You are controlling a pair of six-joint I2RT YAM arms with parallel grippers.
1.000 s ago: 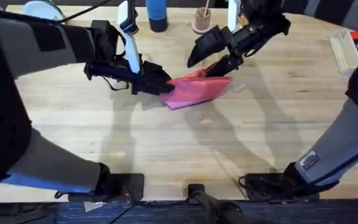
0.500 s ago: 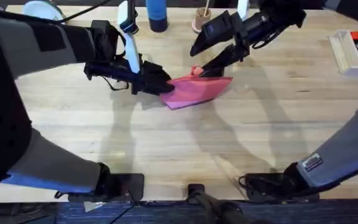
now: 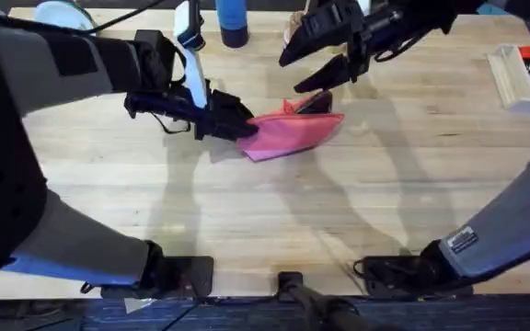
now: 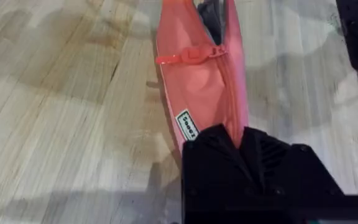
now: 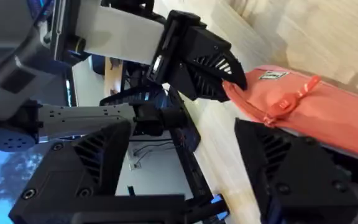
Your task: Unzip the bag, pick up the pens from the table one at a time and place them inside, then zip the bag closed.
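Table point(image 3: 274, 221): we see a wide wooden top with plank grain; the pencil pouch lies on it toward the far side, between the two arms. No loose pen is to be seen on the bare wood near the pouch.
Left arm: it reaches in from the lower left and its gripper point(image 3: 237, 124) is at the left end of the pouch.
Right arm: it comes from the lower right, and its gripper point(image 3: 325, 69) hangs above the far right part of the pouch, apart from it.
Pink pencil pouch point(image 3: 294, 131): it lies long and rather flat; in the left wrist view the zipper pull point(image 4: 191, 55) sits part way along the top edge, and beyond it a dark opening point(image 4: 211, 14) shows.
Left jaws: together, pinching the near end of the pouch fabric point(image 4: 219, 102), so the pouch is held steady.
Right jaws: apart and holding nothing, as the right wrist view shows the two fingers with the pouch point(image 5: 309, 115) between and below them.
Step in hand: the right gripper is drawing back up from the open pouch.
Next move: the right gripper must move on away from the pouch, toward the far side of the table, while the left one keeps its hold.
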